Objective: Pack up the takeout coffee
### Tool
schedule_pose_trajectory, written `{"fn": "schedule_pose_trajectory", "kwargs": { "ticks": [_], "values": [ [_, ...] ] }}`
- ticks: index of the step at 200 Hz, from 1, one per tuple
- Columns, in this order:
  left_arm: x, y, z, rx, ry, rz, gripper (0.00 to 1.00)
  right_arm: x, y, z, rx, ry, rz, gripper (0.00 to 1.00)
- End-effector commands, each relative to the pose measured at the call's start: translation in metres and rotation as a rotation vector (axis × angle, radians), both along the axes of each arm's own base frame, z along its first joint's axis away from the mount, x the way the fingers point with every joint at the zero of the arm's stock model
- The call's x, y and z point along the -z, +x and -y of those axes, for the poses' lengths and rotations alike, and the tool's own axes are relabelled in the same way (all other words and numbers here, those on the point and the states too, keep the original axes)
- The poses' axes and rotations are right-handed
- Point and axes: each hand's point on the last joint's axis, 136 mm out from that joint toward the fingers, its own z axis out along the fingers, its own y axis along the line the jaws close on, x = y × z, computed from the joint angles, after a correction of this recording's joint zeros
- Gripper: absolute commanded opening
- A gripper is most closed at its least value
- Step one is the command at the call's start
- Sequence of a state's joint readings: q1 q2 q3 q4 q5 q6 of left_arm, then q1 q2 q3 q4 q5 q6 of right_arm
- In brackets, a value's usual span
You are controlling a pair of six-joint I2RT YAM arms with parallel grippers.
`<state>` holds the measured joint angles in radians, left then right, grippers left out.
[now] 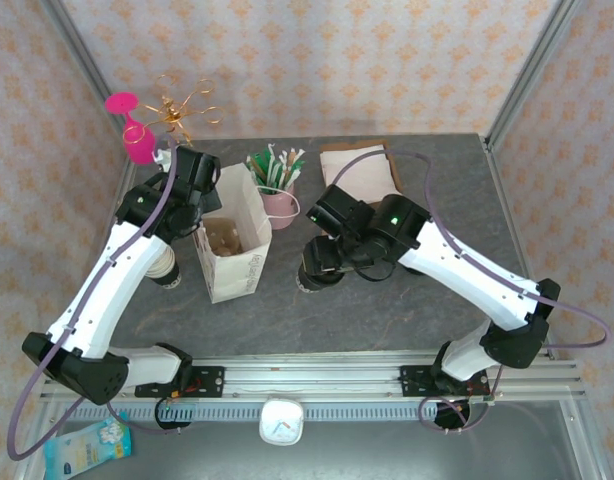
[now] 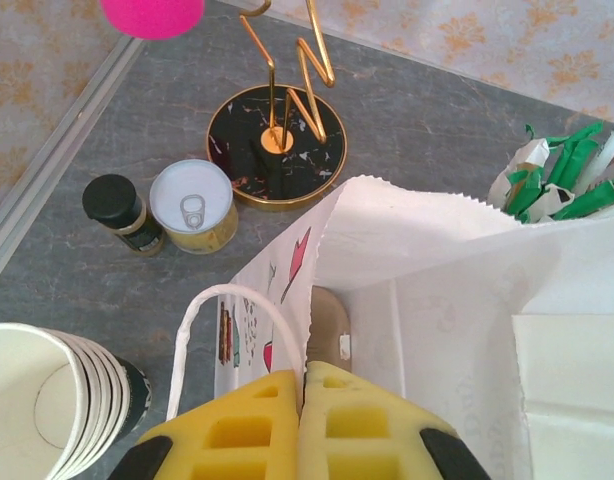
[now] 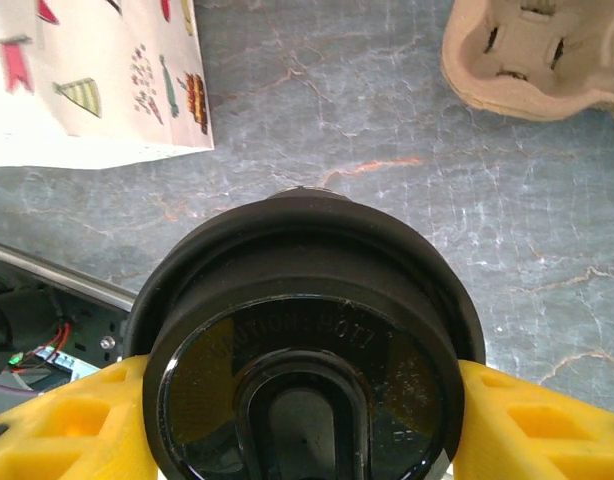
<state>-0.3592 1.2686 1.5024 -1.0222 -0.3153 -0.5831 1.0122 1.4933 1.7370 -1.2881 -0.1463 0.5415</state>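
Raised lettering on black lid of takeout coffee (image 3: 302, 370), faint, roughly "CAUTION HOT". Printed pennants and a party hat on paper bag (image 3: 97, 80); printed words there too. Cup upright near middle of surface (image 3: 387, 130), just beside the bag, on its right-edge side. Right pincer (image 3: 305, 395) closed on the cup, yellow fingers (image 3: 77, 395) against both sides under the lid. Left pincer (image 2: 302, 380) shut, pinching bag rim.

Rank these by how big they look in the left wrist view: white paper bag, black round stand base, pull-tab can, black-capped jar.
1. white paper bag, though it sits nearest the camera
2. black round stand base
3. pull-tab can
4. black-capped jar
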Motion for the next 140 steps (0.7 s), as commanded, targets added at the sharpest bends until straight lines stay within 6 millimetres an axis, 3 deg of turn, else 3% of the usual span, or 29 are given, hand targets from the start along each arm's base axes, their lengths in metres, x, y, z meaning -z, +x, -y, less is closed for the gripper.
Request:
{"fn": "schedule_pose_trajectory", "kwargs": {
  "ticks": [1, 71, 140],
  "values": [
    [-0.012, -0.008, -0.014, -0.07, 0.003, 0.058, 0.0, -0.011, 0.004, -0.001, 0.006, 0.001, 0.034, 0.58],
    [-0.013, -0.003, -0.016, -0.071, 0.031, 0.065, 0.0, -0.048, 0.014, -0.019, -0.027, 0.085, 0.104, 0.58],
    [-0.03, 0.007, -0.02, -0.064, 0.099, 0.077, 0.0, -0.076, 0.027, -0.035, -0.042, 0.137, 0.17, 0.58]
  ]
}}
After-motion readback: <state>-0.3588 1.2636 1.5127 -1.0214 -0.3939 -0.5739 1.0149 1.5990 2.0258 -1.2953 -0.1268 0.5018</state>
